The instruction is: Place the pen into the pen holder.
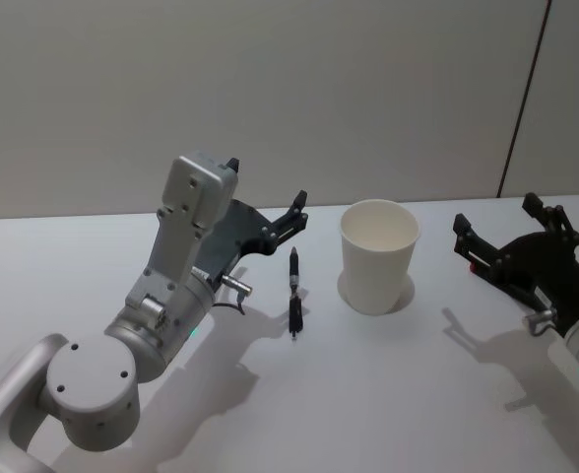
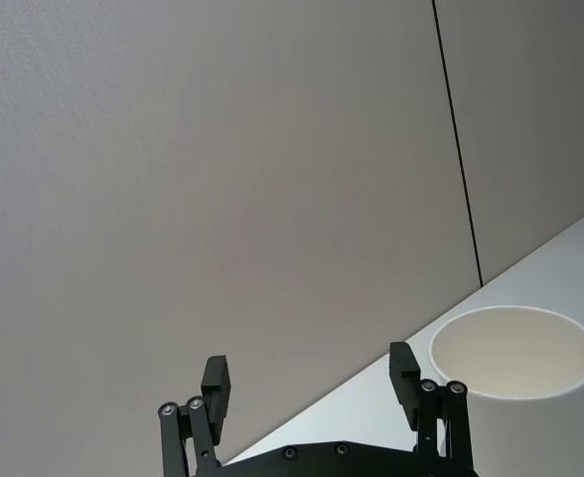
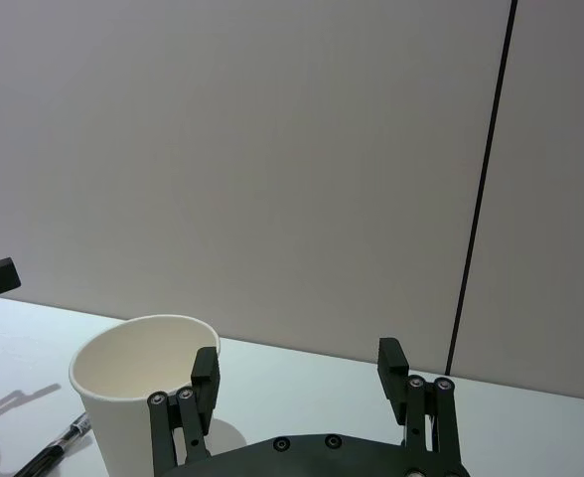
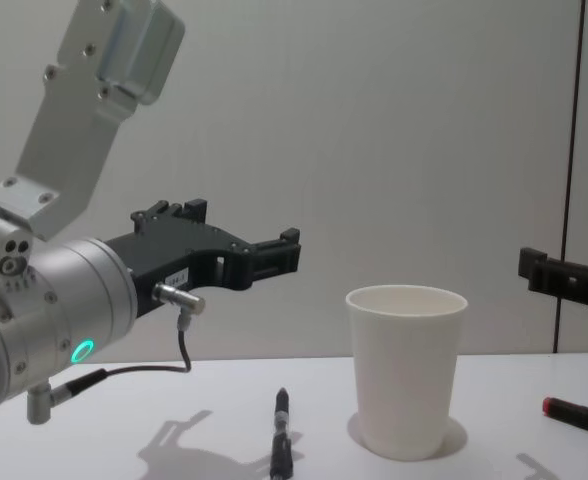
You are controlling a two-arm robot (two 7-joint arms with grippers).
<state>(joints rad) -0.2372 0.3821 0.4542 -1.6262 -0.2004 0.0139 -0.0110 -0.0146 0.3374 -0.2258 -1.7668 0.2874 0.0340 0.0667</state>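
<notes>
Pen: one beside one pen holder, maybe second pen at right | left gripper, right gripper spread

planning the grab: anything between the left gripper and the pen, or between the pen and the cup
Nothing visible. The left gripper hangs open above the pen, with only air between. Only bare table lies between the pen and the cup.

Chest view: the pen runs straight off the bottom edge, near end gone. A red-tipped dark bar is chopped by the right edge, with too little showing to say what it is. Over in the left wrist view, the white paper cup loses its lower part to the bottom edge.
</notes>
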